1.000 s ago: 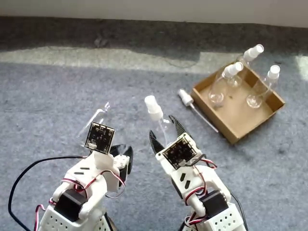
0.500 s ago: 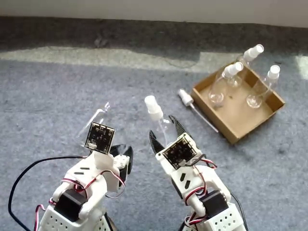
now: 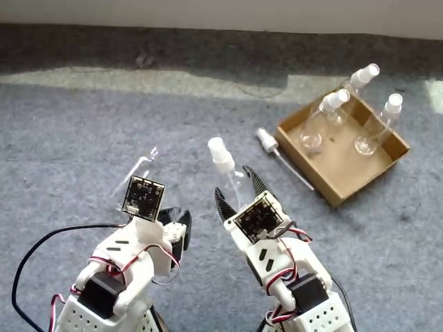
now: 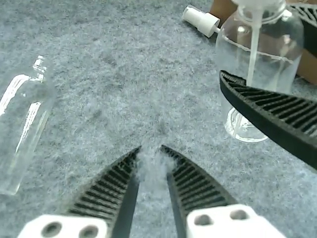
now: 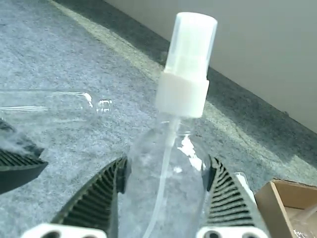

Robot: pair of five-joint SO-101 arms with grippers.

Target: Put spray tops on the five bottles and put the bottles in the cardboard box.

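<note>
Three clear plastic bottles with white spray tops lean inside the shallow brown cardboard box, which sits on the floor well off to the right of my two arms. By my judgement, that makes three of the five finished.

A fourth clear bottle with a white spray top fitted stands upright on the carpet between the black ribbed jaws of my right gripper. The jaws sit against its two sides and appear to grip it. It is capped but not yet boxed.

The fifth bottle, clear and with an open neck, lies on its side on the carpet just ahead of my left arm. Its top, a loose white spray head with a long thin tube, lies just beside the box's near wall, well apart from that bottle. My left gripper hangs low over the carpet near the open bottle. Its jaws are almost together, with a narrow strip of carpet between them, and they hold nothing.

What is left, as I judge it, is to box the fourth bottle, then cap and box the fifth.

The surface is a grey short-pile carpet, crossed by a pale band of sunlight at the far side. Beyond that, a light wall meets the floor. A black cable loops beside the left arm's base.
</note>
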